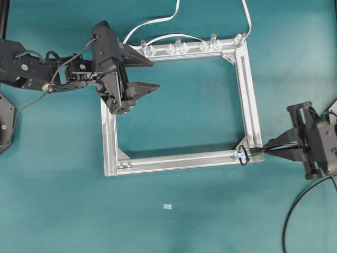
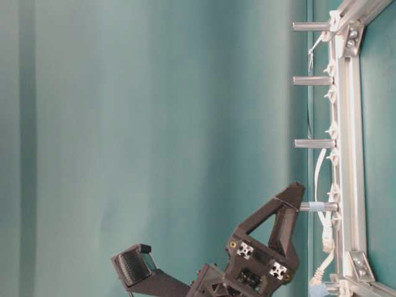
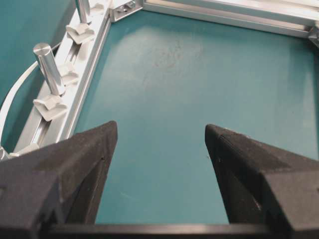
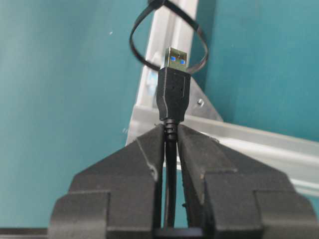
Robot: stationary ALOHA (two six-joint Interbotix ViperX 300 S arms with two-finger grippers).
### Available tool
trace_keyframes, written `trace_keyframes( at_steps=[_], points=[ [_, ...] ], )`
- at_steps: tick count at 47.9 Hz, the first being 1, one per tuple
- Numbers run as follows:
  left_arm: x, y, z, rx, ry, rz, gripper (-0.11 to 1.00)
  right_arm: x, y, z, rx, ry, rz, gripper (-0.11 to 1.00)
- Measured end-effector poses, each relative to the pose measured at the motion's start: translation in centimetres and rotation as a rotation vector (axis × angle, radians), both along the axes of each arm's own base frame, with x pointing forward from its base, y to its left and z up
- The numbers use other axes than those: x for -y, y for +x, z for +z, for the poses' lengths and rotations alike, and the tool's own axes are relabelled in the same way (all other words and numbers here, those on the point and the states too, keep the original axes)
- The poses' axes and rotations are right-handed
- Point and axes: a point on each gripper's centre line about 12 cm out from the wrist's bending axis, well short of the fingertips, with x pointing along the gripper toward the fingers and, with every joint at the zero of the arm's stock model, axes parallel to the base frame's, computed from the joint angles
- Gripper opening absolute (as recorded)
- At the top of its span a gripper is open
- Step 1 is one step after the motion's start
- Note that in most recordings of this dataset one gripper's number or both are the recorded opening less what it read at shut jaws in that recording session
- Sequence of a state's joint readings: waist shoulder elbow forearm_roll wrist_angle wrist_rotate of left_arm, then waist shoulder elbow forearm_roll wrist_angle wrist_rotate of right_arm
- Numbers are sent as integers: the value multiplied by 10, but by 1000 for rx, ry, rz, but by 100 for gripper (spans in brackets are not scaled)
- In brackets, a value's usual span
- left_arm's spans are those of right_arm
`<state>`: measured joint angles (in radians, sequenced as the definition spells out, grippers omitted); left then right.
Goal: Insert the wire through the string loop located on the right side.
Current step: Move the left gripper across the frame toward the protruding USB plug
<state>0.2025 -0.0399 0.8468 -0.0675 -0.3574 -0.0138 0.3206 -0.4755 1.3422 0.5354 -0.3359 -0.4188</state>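
My right gripper (image 1: 265,149) (image 4: 170,128) is shut on the wire just behind its black plug (image 4: 173,89). The plug (image 1: 256,151) points left at the string loop (image 1: 242,156), which sits on the aluminium frame's lower right corner. In the right wrist view the silvery tip (image 4: 176,58) overlaps the lower edge of the thin dark loop (image 4: 131,45); I cannot tell whether it has entered the ring. My left gripper (image 1: 156,74) (image 3: 160,127) hangs open and empty over the frame's upper left corner.
The rectangular aluminium frame (image 1: 253,105) (image 2: 346,154) lies mid-table. Its far rail carries upright metal pegs (image 1: 213,38) (image 3: 47,67) and clear clips (image 1: 174,49). A flat white cable (image 1: 152,23) loops behind that rail. A small white scrap (image 1: 167,206) lies on the teal mat.
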Motion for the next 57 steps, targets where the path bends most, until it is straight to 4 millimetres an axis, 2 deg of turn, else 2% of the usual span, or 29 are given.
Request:
trace_keyframes(
  at_steps=[14,26,48,57],
  points=[
    [2,0,0,0,0,-5,72,-6,26,5,24,-12,-16,11],
    [3,1,1,2,0,-9,72,-10,39,0,-3,-22,-16,11],
    [6,6,2,-35,-10,-22,72,-10,40,-1,-9,-24,-16,11],
    [14,14,4,-65,-18,-49,72,-11,40,-1,-9,-24,-14,11]
  ],
)
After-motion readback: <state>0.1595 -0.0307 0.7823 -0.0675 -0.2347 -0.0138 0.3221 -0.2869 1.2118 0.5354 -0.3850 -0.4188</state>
